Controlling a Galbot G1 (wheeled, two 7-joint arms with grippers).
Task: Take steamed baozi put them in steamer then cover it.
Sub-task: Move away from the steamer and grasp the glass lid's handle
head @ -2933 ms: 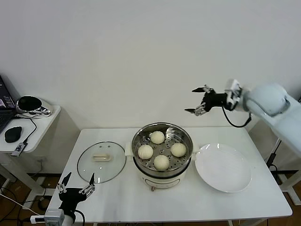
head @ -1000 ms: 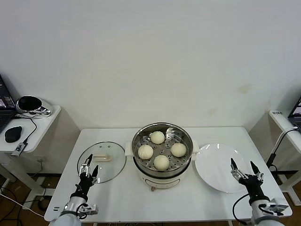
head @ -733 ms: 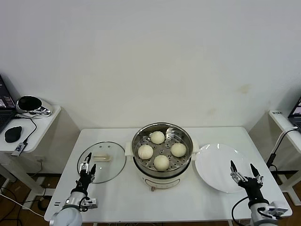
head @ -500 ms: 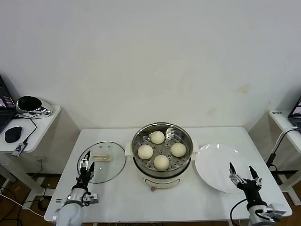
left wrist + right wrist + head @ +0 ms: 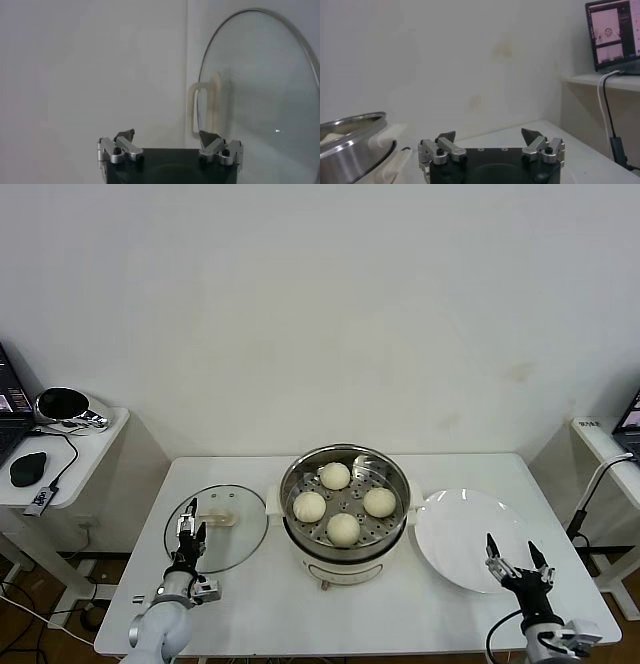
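The steamer (image 5: 345, 509), a steel pot on a white base, stands mid-table with several cream-white baozi (image 5: 343, 528) on its perforated tray. The cover (image 5: 230, 539), a clear glass lid with a cream bar handle (image 5: 215, 519), lies flat on the table left of the pot. My left gripper (image 5: 190, 524) hovers open over the lid's near-left part, just short of the handle. In the left wrist view the cover (image 5: 260, 90) and its handle (image 5: 202, 107) lie just ahead of the left gripper (image 5: 167, 135). My right gripper (image 5: 509, 552) (image 5: 488, 134) stands open and empty at the plate's front edge.
A white plate (image 5: 460, 524) lies right of the steamer. The steamer's rim (image 5: 350, 132) shows at the side of the right wrist view. A side table (image 5: 60, 449) with a mouse and cable stands at the left. A shelf with a laptop (image 5: 612, 32) is at the right.
The right arm has come down from high at the back right to the plate's front edge. The left gripper has crept forward over the lid toward its handle.
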